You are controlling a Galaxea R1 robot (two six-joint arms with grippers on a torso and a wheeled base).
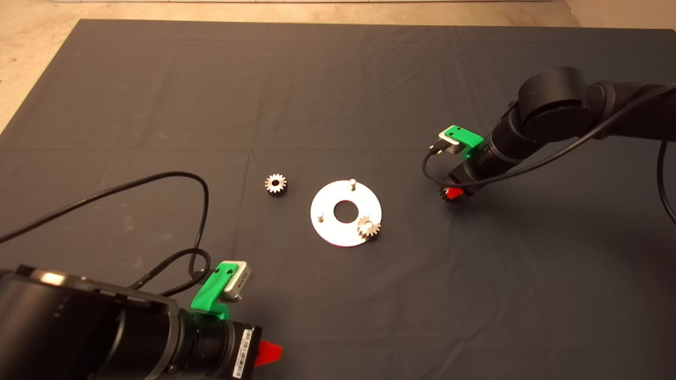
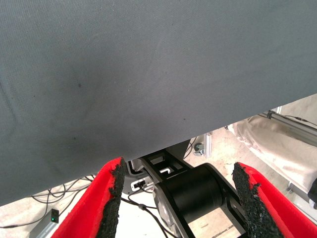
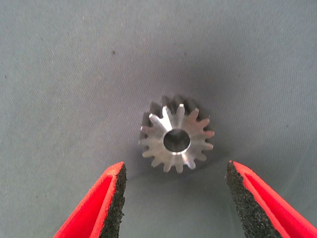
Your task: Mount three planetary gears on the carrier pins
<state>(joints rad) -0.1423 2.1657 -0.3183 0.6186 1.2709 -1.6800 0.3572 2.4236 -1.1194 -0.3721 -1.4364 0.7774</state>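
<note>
Hovering low over the dark mat (image 1: 338,79), the right gripper (image 3: 173,198) has its two red fingers part open, one on each side of a small silvery metal gear with a toothed rim (image 3: 176,139). That gear lies flat on the mat and nothing touches it yet. From above, the right gripper (image 1: 453,193) sits well off to the right of the flat round silver disc with a hole in the middle (image 1: 327,229), and it partly hides the gear under it.

On the disc, a second little gear (image 1: 368,228) already sits on one pin. Two short silvery pins are bare: one at the far rim (image 1: 352,182) and one on the left side (image 1: 320,215). A third little gear (image 1: 275,184) lies on the mat, near the disc on its left.

So I think one gear is done and the robot is about to pick up the second. Next, the fingers should come down around the gear, squeeze it by its teeth, lift it, and line its hole up over a bare pin.

No boxes or trays are here.

The left gripper (image 2: 176,198) waits at the near left edge of the mat, fingers spread and holding nothing.
</note>
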